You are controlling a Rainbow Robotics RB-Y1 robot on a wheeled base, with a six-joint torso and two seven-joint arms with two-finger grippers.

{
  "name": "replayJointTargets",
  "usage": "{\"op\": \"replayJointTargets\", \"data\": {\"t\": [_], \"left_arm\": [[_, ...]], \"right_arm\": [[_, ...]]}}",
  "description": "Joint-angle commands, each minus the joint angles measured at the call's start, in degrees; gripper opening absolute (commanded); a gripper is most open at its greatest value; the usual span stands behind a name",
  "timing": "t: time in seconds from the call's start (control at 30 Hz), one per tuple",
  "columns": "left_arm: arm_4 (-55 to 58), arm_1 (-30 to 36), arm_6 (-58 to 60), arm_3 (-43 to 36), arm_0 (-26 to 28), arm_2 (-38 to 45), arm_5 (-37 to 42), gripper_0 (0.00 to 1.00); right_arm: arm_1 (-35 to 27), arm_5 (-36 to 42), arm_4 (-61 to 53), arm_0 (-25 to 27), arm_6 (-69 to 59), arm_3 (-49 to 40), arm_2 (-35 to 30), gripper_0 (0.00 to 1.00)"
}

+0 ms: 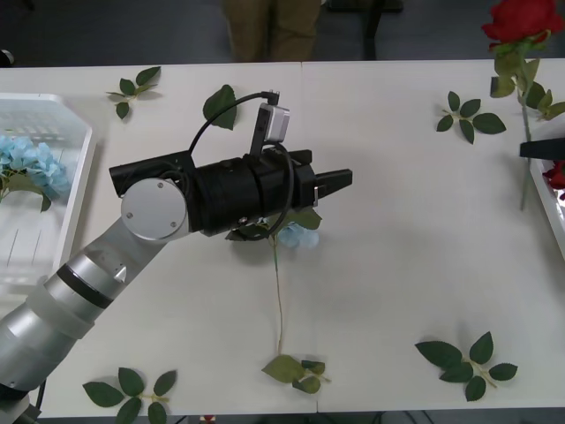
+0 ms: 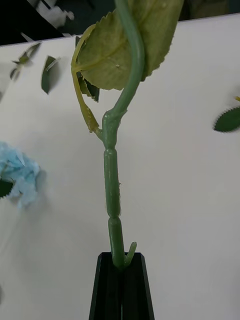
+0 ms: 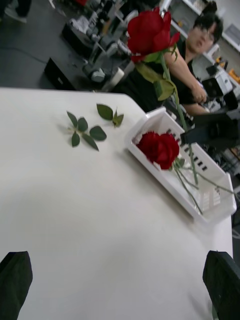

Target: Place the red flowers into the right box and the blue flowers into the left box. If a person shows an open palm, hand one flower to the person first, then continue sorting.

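The left gripper [image 1: 340,183], black fingers spread wide, hovers over a fluffy pale-blue flower [image 1: 300,237] lying mid-table on its thin stem. The right gripper [image 2: 121,265] pinches a knobbly green stem, holding a velvety red rose [image 1: 521,19] upright, seemingly above the slatted white right box [image 3: 212,207], where another rose [image 3: 160,148] lies.

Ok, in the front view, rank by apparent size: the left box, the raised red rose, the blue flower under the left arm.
1. left box, cut by the edge.
2. red rose, held up by the right gripper, nearer the camera.
3. blue flower, mostly hidden under the left gripper; 2 versus 3 unsure.
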Motion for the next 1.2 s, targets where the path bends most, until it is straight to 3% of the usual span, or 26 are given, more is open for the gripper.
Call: {"op": "replayJointTargets", "data": {"t": [0.03,0.2,0.33,0.63,0.87,1.07,1.1,1.2], "left_arm": [[-5.0,3.3,6.4,-1.3,1.1,7.8,13.2,1.0],[-10.6,3.5,13.2,-1.7,-0.5,18.7,32.6,1.0],[-16.9,3.4,19.3,-5.2,-1.5,26.7,46.9,1.0],[-28.4,2.5,37.6,-14.9,-2.7,34.1,74.8,1.0],[-39.3,2.4,57.3,-23.4,-3.1,25.9,78.5,1.0],[-46.3,2.4,72.4,-24.2,-5.1,15.7,78.5,1.0],[-47.1,2.4,74.4,-24.2,-5.3,14.3,78.5,1.0],[-48.9,2.4,80.1,-24.3,-6.4,9.2,78.5,1.0]], "right_arm": [[-7.3,5.5,8.6,-2.2,0.9,4.1,-5.8,0.0],[-12.8,5.9,17.8,-2.2,1.6,7.6,-6.0,0.0],[-16.1,0.4,26.6,-2.0,2.0,7.8,-6.1,0.0],[-16.5,-6.0,42.8,0.0,1.8,7.8,-6.8,0.0],[-15.6,-11.7,46.1,5.1,2.8,7.0,-6.8,0.0],[-15.1,-12.1,46.5,7.1,3.2,5.8,-6.8,0.0],[-15.0,-12.1,46.4,7.1,3.2,5.8,-6.8,0.05],[-15.0,-12.2,46.1,7.1,3.2,5.8,-6.8,0.54]]}}
